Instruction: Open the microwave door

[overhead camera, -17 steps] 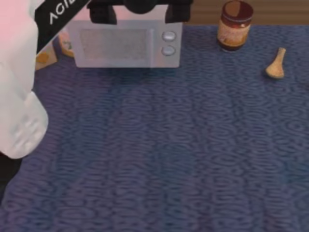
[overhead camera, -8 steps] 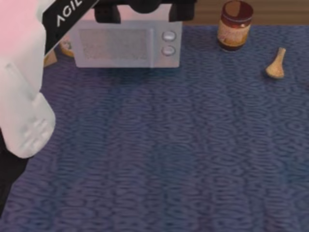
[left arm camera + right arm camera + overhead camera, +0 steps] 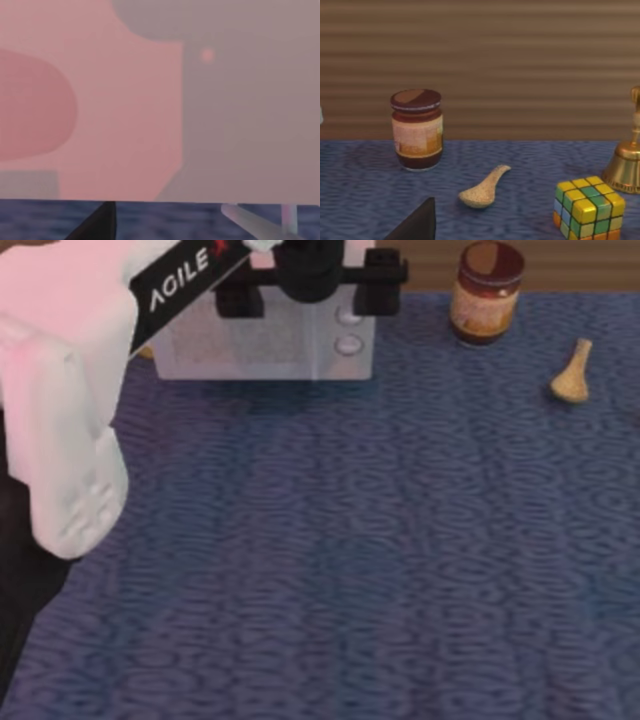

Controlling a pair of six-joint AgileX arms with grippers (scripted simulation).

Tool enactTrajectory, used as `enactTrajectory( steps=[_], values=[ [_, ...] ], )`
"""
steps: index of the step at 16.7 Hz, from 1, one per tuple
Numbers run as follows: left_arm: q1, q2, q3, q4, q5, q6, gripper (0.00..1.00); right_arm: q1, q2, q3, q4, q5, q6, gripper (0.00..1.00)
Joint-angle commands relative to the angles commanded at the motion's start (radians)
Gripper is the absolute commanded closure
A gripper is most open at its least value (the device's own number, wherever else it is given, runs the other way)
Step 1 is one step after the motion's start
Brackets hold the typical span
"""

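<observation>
Microwave door (image 3: 240,340) faces left gripper's (image 3: 308,295) widely spread fingers (image 3: 238,302).

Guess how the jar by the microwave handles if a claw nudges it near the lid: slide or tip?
The jar is taller than wide and stands upright, so a push near the dark lid would probably tip it, while a low one likelier slides it. Its round body suggests it would roll once down. The patterned blue tablecloth may add some drag.

Matt white microwave (image 3: 262,340), textured blue cloth (image 3: 350,560)
</observation>
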Motion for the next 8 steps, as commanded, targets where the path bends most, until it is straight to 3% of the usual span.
enactTrajectory(
  steps=[3,8],
  values=[
    [0.000,0.000,0.000,0.000,0.000,0.000,0.00,0.000,0.000,0.000,0.000,0.000,0.000,0.00],
    [0.000,0.000,0.000,0.000,0.000,0.000,0.38,0.000,0.000,0.000,0.000,0.000,0.000,0.00]
  ],
)
